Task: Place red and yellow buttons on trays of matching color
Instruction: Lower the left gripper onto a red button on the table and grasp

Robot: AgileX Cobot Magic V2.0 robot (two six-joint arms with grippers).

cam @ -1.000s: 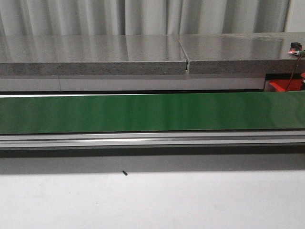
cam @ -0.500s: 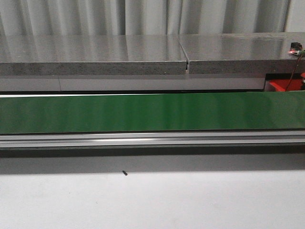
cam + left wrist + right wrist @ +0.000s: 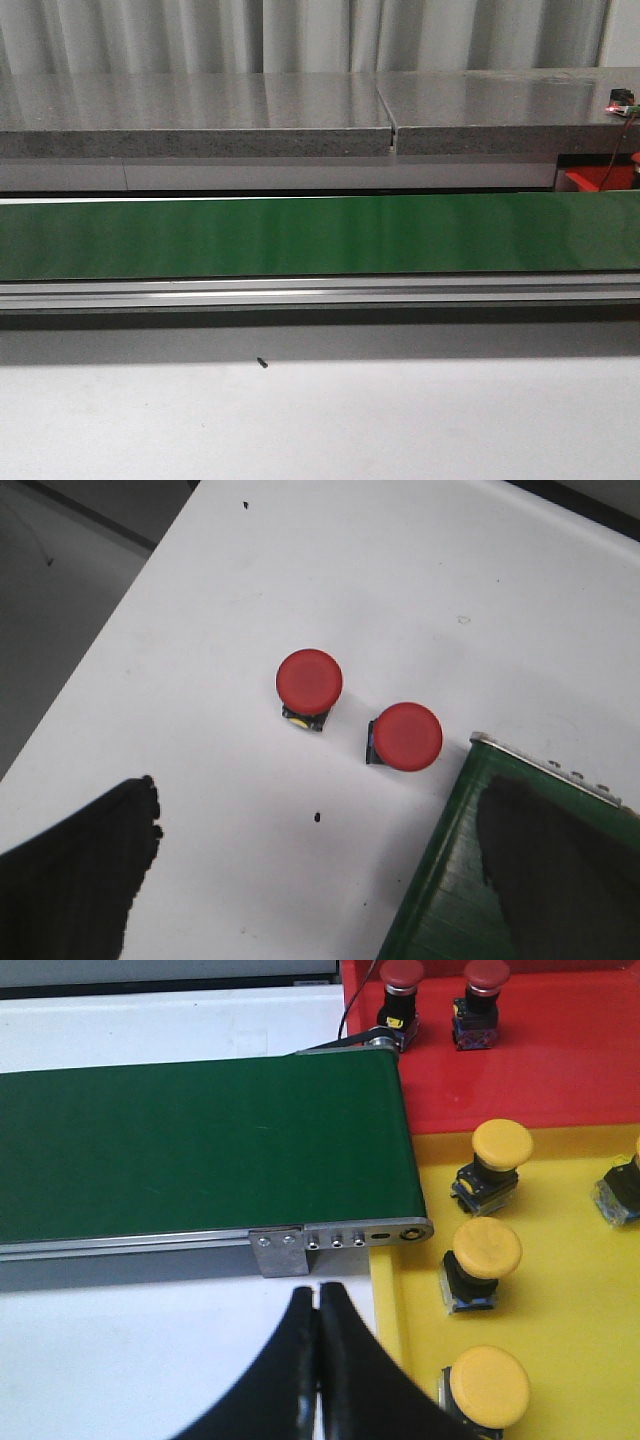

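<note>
Buttons (image 3: 487,1256) and yellow tray (image 3: 580,1290) appear only in wrist views.

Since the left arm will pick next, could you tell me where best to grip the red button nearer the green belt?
Probably from above, fingers closing on the round cap of the red button, which stands upright. The left gripper is open; the other red button stands apart.

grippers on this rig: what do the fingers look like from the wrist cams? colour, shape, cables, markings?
Left gripper: two black matte fingers, broad, with a rough, ragged edge on the one nearer the buttons. Right gripper: black fingers, smooth, curving in to narrow tips. No cables, markings or labels show on either. The arms themselves are out of every view, including the front one.
</note>
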